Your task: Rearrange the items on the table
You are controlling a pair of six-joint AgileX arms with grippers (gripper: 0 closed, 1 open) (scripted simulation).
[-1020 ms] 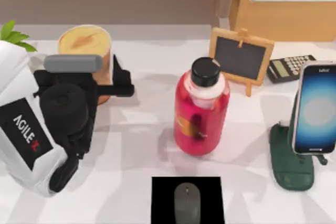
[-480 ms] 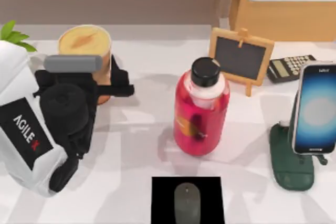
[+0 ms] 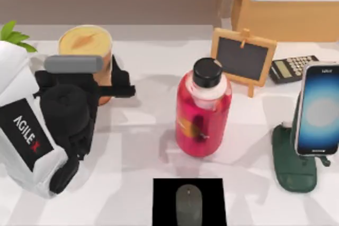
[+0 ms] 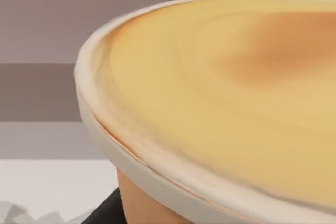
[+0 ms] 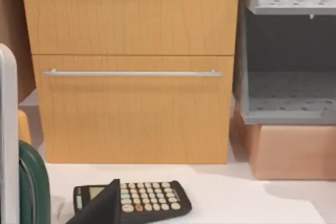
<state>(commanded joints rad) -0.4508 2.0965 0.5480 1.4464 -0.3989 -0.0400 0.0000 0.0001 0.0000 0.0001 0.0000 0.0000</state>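
A tall orange cup (image 3: 85,42) with a yellowish lid stands at the back left of the white table (image 3: 132,146). Its lid (image 4: 220,93) looms close in the left wrist view. My left gripper (image 3: 108,80) reaches around the cup from the left, one black finger (image 3: 121,80) pressed to its right side, and is shut on it. A grey mouse (image 3: 189,203) lies on a black pad (image 3: 164,205) at the front middle. At the right, a smartphone (image 3: 319,110) with a pale-blue screen leans on a green stand (image 3: 293,165). A dark part of my right gripper (image 5: 102,208) shows before the calculator.
A red bottle (image 3: 203,115) with a black cap stands mid-table. Behind it are a small chalkboard easel (image 3: 243,58) and a calculator (image 3: 293,68) (image 5: 131,199). A wooden drawer cabinet (image 5: 134,72) backs the right side, and green leaves (image 3: 13,35) poke in at the far left.
Almost nothing differs; my left arm's lower body has shifted very slightly, and the cup stays where it was.
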